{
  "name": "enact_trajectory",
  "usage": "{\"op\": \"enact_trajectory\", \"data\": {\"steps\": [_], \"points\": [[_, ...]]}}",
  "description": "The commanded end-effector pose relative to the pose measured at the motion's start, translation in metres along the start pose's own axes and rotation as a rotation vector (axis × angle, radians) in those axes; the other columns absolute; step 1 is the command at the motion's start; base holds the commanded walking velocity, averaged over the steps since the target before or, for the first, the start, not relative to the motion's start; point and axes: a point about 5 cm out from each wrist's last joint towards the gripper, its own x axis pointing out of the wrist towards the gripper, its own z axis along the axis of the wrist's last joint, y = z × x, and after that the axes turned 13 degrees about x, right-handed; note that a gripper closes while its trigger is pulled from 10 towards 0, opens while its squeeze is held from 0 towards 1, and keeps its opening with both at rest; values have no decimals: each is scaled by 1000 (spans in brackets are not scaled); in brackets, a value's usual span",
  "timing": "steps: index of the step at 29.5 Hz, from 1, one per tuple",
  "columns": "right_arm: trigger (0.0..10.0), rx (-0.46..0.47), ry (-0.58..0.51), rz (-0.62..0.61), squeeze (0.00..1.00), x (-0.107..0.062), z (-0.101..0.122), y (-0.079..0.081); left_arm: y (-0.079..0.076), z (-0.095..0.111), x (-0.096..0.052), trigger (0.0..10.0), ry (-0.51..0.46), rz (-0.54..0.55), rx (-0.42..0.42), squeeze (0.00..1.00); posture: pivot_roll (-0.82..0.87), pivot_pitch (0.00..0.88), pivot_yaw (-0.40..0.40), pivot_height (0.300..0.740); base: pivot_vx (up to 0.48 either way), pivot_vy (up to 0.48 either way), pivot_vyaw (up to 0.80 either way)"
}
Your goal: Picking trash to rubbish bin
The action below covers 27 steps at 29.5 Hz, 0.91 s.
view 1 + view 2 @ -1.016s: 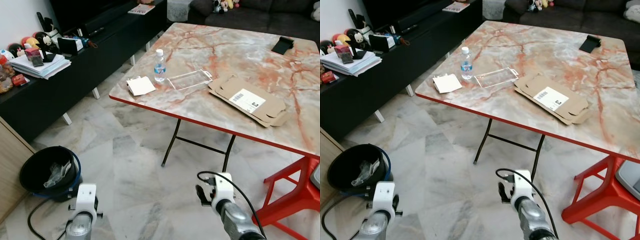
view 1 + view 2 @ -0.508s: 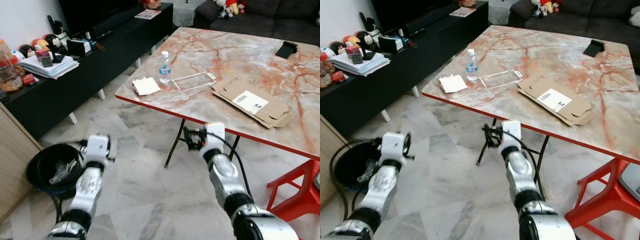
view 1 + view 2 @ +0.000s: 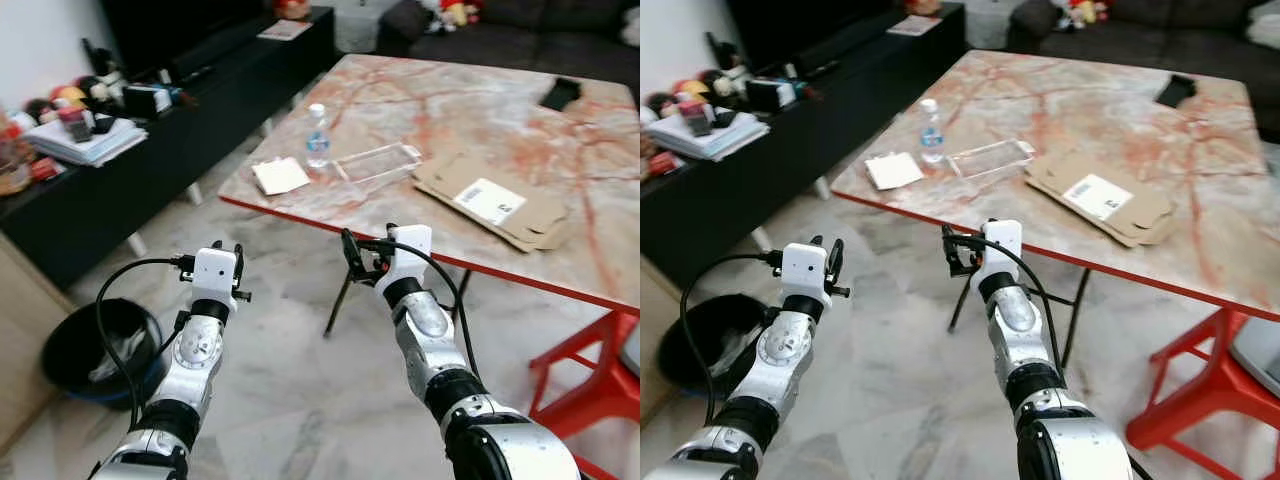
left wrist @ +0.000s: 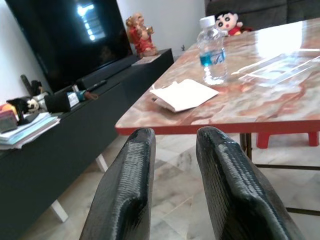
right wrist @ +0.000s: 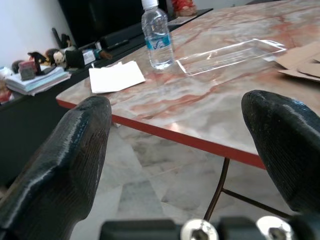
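Note:
On the marble-pattern table [image 3: 480,120] stand a small water bottle [image 3: 317,137], a white paper piece [image 3: 281,176], a clear plastic tray [image 3: 378,160] and a flattened cardboard box [image 3: 495,200]. The black rubbish bin [image 3: 90,345] sits on the floor at my left, with crumpled wrapping inside. Both arms are raised in front of the table's near edge. My left gripper [image 4: 175,135] is shut with nothing in it, pointing at the paper [image 4: 182,94] and bottle [image 4: 212,50]. My right gripper [image 5: 180,102] is open and empty, facing the bottle [image 5: 157,35] and tray [image 5: 230,55].
A long black TV bench [image 3: 150,140] with books and toys runs along the left. A black phone [image 3: 560,93] lies at the table's far side. A red stool [image 3: 590,370] stands at the right, a dark sofa [image 3: 520,25] behind the table. Marble floor lies between me and the table.
Both arms have come up from hanging low to in front of me, near the table edge. The rest of the view is nearly unchanged.

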Motion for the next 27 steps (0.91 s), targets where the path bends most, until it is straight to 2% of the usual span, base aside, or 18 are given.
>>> {"op": "enact_trajectory", "data": {"steps": [1, 10, 22, 24, 27], "points": [[10000, 1, -4, 28, 0, 0, -2, 7, 5, 1, 2, 10000, -3, 5, 11, 0, 91, 0, 15, 740, 0, 0, 0], [10000, 2, -12, 51, 0, 4, 0, 14, 10, 10, 11, 10000, -29, 26, 1, 0, 94, 9, 22, 740, 0, 0, 0], [10000, 51, 12, 70, 0, 6, -1, 17, 10, 15, 14, 10000, -40, 33, -6, 0, 103, 20, 14, 740, 273, 0, -38], [10000, 41, 22, 86, 0, 5, -3, 19, 9, 16, 15, 10000, -44, 35, -10, 0, 108, 21, 11, 740, 274, 0, -800], [10000, 25, 17, 96, 0, 5, -3, 21, 9, 17, 15, 10000, -46, 37, -12, 0, 108, 22, 9, 740, 279, 0, 0]]}}
